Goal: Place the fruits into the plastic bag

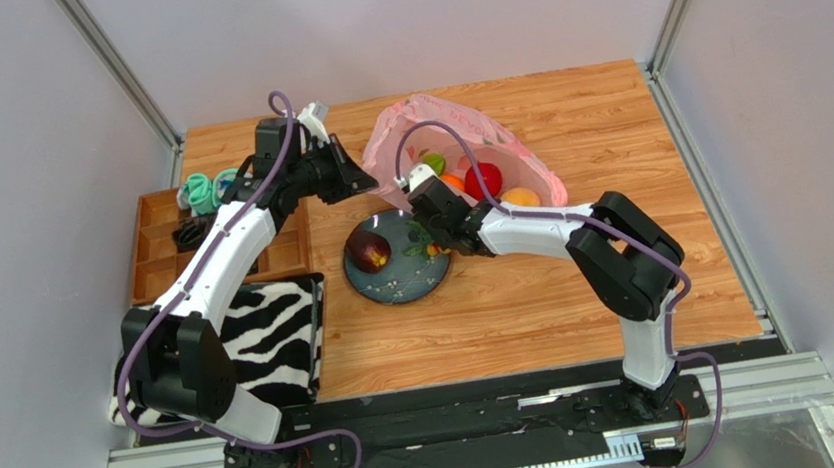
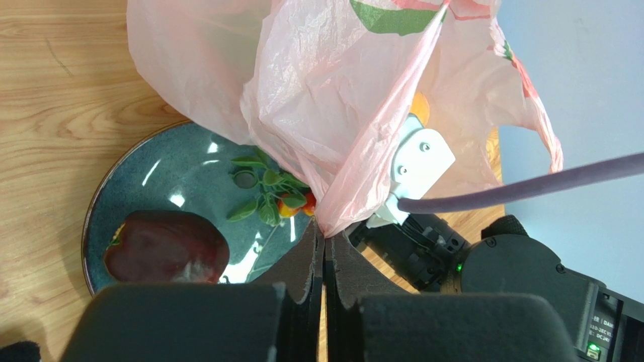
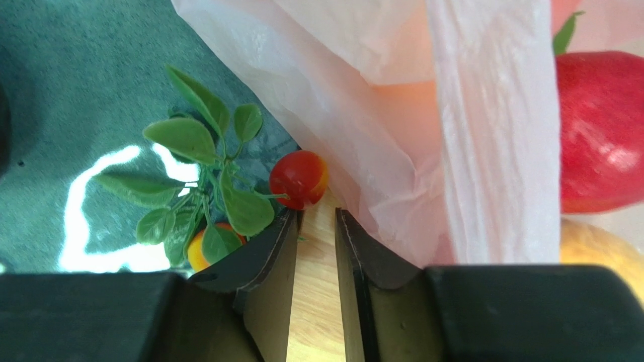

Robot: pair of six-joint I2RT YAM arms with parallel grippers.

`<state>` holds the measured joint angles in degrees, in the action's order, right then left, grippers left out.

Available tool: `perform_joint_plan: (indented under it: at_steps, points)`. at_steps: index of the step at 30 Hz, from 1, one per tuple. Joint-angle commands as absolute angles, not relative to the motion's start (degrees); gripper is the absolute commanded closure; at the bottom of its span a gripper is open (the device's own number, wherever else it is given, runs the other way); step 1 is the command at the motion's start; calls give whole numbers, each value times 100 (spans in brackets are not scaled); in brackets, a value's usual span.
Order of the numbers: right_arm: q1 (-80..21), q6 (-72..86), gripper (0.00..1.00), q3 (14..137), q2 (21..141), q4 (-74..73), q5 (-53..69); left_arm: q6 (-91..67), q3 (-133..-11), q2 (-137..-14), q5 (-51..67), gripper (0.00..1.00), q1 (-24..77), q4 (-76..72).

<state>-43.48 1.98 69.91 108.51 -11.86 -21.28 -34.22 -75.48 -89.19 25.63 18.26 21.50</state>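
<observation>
The pink plastic bag (image 1: 456, 143) lies at the back middle of the table. In it are a green fruit (image 1: 434, 162), an orange (image 1: 452, 182), a red apple (image 1: 483, 182) and a peach (image 1: 520, 198). My left gripper (image 1: 357, 181) is shut on the bag's edge (image 2: 325, 219) and holds it up. A dark purple fruit (image 1: 368, 251) and red berries with leaves (image 1: 426, 240) lie on the dark plate (image 1: 393, 291). My right gripper (image 3: 317, 215) is a little open and empty, its tips just short of a red berry (image 3: 300, 179) beside the bag (image 3: 469, 151).
A wooden compartment tray (image 1: 154, 244) with small teal and black items stands at the left. A zebra-striped cloth (image 1: 268, 333) lies in front of it. Grey walls close in the table on three sides.
</observation>
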Motion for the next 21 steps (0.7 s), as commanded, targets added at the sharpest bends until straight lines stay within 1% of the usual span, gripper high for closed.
perform_joint_plan:
  at_steps: [1,4,8,15,18,21]
  points:
    - [-4298,26,70,6724,10451,-1257,-2487,-3437,-7576,-8763,2637,100,1802,1890]
    - [-4298,18,69,6680,10214,-1292,-2225,-3419,-7629,-8798,2637,100,1802,1890]
    - [-4298,18,66,6724,9941,-1275,-1479,-3375,-7717,-8815,2628,100,1793,1986]
    - [-4298,-176,62,6776,9905,-1257,-985,-3313,-7673,-8684,2470,100,1775,2109]
    - [-4298,-237,57,6803,9984,-1353,-739,-3296,-7664,-8657,2461,100,1767,2162]
    - [-4289,-281,50,6811,10072,-1362,-545,-3287,-7647,-8640,2435,100,1767,2215]
